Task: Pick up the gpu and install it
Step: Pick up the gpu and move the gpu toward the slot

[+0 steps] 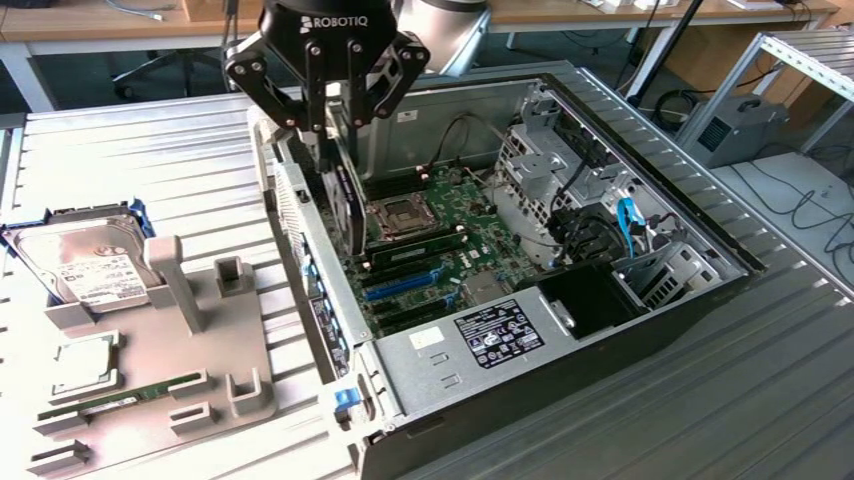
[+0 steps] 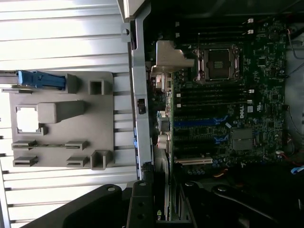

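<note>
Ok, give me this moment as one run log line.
gripper: shut on gpu | gpu: upright, inside open computer case, beside CPU socket | seating: cannot tell

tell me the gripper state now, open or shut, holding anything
Gripper: jaws closed on the gpu, which hangs on edge over the open computer case.

Table (image 1: 747, 400): ribbed sheet metal, pale grey, dull sheen. Computer case (image 1: 414, 375): bare grey metal panels, matt. Sticker (image 1: 497, 333) on it: black, glossy. Motherboard (image 1: 461, 235): green lacquered board, slight gloss. Gpu (image 1: 350, 205): black, matt. Pincer (image 1: 331, 135): black links, satin finish. Parts tray (image 1: 200, 340): grey plastic, matt, smooth. Hard drive (image 1: 87, 265): silver metal top, white paper label. Latch (image 1: 346, 400): blue plastic.
</note>
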Robot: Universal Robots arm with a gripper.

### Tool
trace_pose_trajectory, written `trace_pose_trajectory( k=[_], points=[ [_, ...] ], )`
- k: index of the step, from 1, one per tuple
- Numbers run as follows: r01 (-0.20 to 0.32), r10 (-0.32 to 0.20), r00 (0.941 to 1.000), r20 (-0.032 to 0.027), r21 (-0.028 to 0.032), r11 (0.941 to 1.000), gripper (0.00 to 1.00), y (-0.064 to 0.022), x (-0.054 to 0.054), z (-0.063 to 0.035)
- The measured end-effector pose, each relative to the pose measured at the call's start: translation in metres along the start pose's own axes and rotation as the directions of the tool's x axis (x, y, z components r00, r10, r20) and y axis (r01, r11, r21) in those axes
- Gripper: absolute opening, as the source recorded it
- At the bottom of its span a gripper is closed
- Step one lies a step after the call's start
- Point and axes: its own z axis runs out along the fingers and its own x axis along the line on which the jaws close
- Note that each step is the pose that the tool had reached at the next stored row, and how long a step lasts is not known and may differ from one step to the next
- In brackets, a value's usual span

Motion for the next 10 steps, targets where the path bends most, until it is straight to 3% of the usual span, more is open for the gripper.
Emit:
trace_pose_trajectory(
  k=[10],
  points=[
    [0.000, 0.000, 1.0000, 0.0000, 0.0014, 1.0000, 0.26, 0.0006, -0.0093, 0.0002]
  ],
)
